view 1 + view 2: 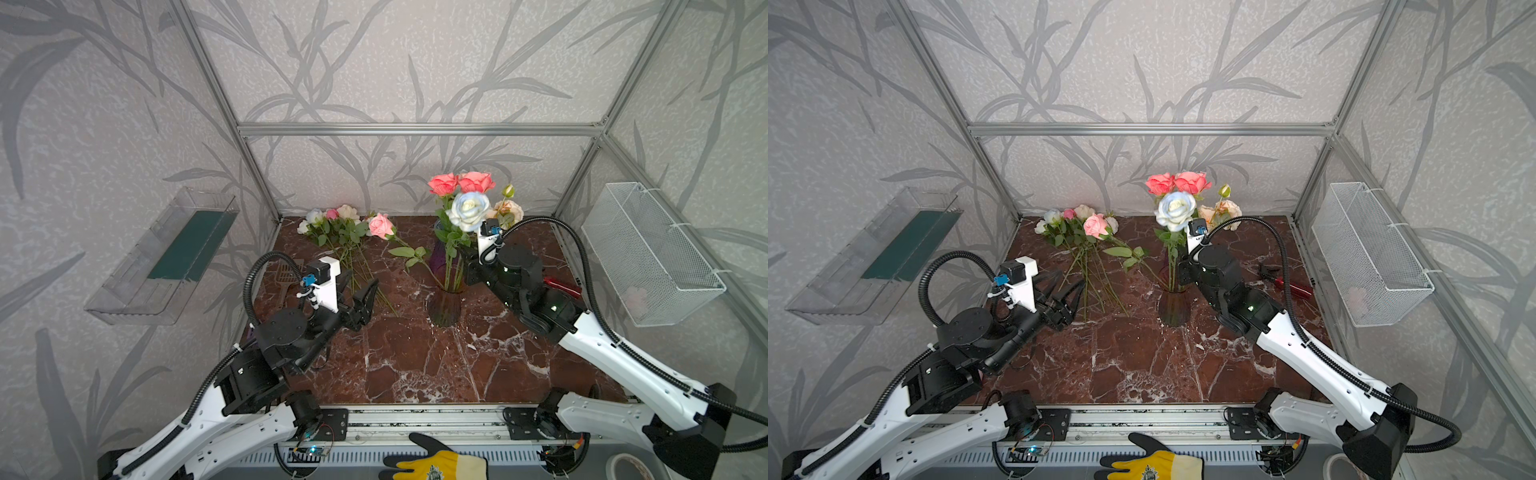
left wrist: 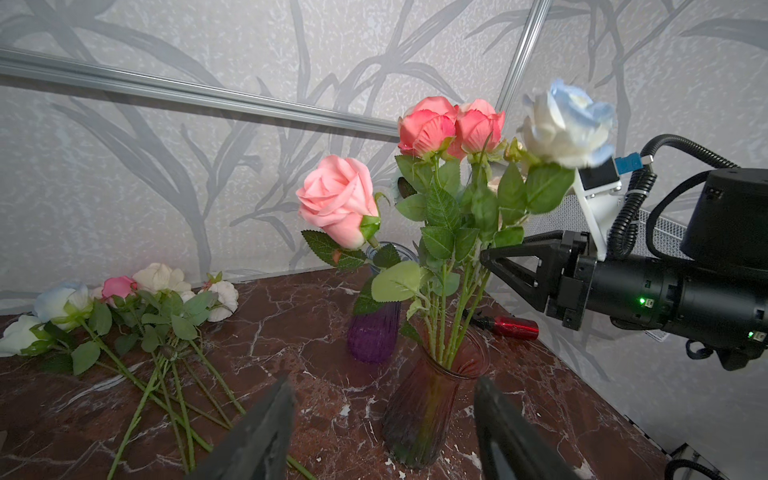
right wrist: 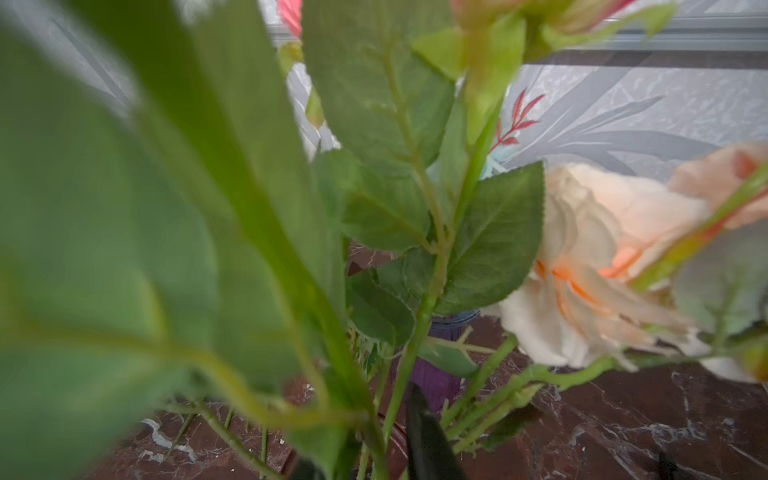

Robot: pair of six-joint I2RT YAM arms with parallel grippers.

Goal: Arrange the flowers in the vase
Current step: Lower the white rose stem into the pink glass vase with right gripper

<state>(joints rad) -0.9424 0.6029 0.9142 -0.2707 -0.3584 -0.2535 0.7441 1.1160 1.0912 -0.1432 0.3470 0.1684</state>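
The flowers lie in two groups. Several loose roses (image 1: 336, 224) (image 1: 1071, 224) (image 2: 124, 299) rest on the marble at the back left. Coral, cream and pink roses stand in the dark red glass vase (image 1: 445, 307) (image 1: 1173, 307) (image 2: 419, 415). A white-and-blue rose (image 1: 469, 210) (image 2: 565, 124) rises from it too. My right gripper (image 2: 486, 253) (image 3: 365, 457) reaches into the stems just above the vase's mouth, jaws slightly apart around a green stem, leaves hiding one finger. My left gripper (image 1: 360, 286) (image 2: 382, 386) hovers open and empty left of the vase, beside the loose stems.
A purple vase (image 2: 372, 336) stands just behind the red one. A red-handled tool (image 1: 561, 286) lies at the right. A wire basket (image 1: 652, 257) hangs on the right wall, a clear tray (image 1: 166, 257) on the left. A yellow glove (image 1: 436, 463) lies at the front rail.
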